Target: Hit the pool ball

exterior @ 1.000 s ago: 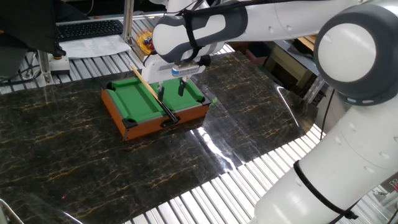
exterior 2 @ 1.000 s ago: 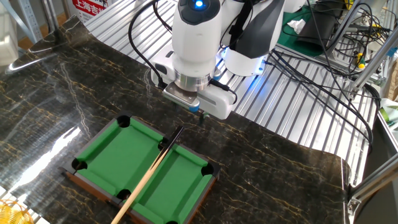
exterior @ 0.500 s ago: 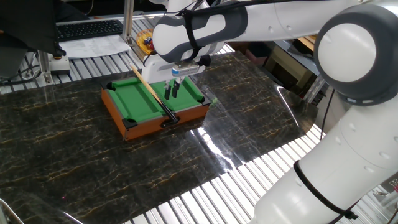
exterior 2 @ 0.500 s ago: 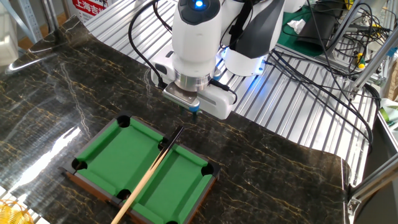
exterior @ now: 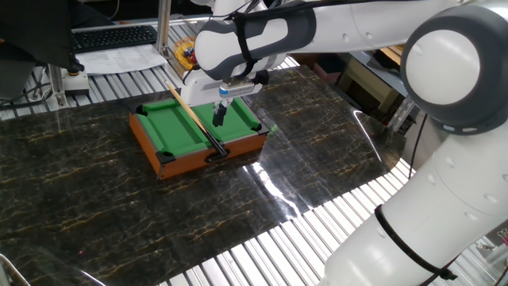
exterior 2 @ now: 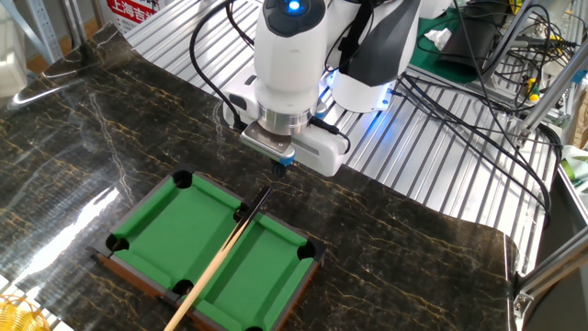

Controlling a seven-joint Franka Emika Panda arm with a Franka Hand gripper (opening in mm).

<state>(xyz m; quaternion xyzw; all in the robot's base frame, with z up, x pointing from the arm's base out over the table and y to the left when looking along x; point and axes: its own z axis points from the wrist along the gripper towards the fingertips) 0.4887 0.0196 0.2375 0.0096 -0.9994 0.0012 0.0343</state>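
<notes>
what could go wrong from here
The gripper looks shut and hangs above the pool table, beside the cue, not around it. A push from there could roll the cue off the rails instead of driving it. No ball shows in either view, so a stroke may meet nothing.

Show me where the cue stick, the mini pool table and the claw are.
cue stick [exterior 2: 220,259], the other fixed view, middle of the wooden shaft
mini pool table [exterior: 179,129], one fixed view, bare green felt
claw [exterior: 220,116], one fixed view, between its fingertips
</notes>
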